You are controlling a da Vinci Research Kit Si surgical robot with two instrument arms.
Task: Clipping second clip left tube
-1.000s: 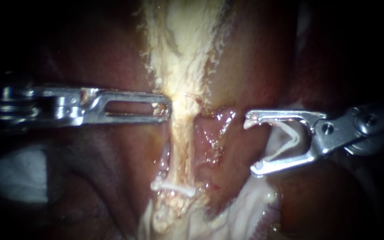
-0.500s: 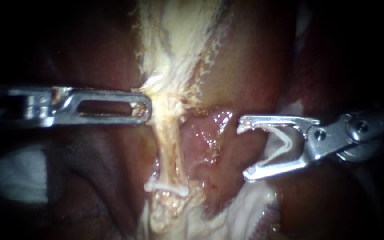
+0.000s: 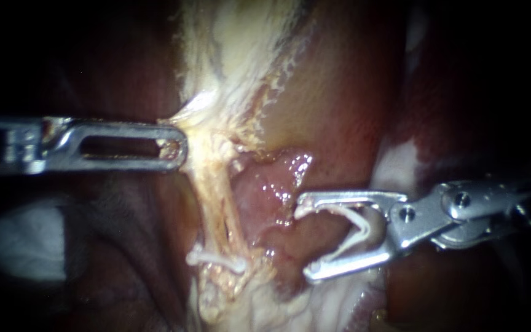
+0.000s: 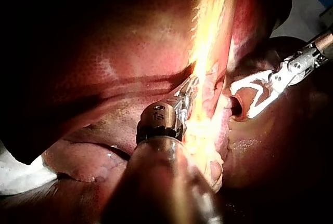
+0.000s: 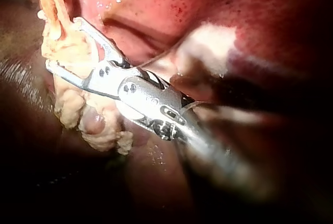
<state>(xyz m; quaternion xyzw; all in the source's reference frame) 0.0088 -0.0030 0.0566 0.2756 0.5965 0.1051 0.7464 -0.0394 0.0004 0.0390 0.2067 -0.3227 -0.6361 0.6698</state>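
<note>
In the endoscope view the left instrument (image 3: 176, 146) comes in level from the left, and its slotted hand is closed on the pale tissue (image 3: 201, 123) at the upper end of the tube (image 3: 219, 203), which is stretched toward it. The tube runs down from there, a little slanted, over the dark red liver (image 3: 339, 104). Low on the tube sits the clip on the tube (image 3: 216, 261), white and lying across it. The right instrument (image 3: 306, 240) enters from the right, and its hand stands wide, with the loaded clip (image 3: 354, 230) held as an open V between the two jaws. This hand is to the right of the tube, near but apart, and wet pink tissue lies between them. In the left wrist view the left instrument (image 4: 188, 91) holds the bright pale tissue (image 4: 200, 86) just ahead of its tip. The right instrument (image 4: 240, 101) faces it from the other side of the tube (image 4: 210, 37), its loaded clip (image 4: 255, 90) open toward the tube. In the right wrist view the right instrument (image 5: 62, 43) has its wide hand right at a fatty lump (image 5: 78, 115) under the tube (image 5: 52, 0). Whether the tips touch this tissue I cannot tell.
</note>
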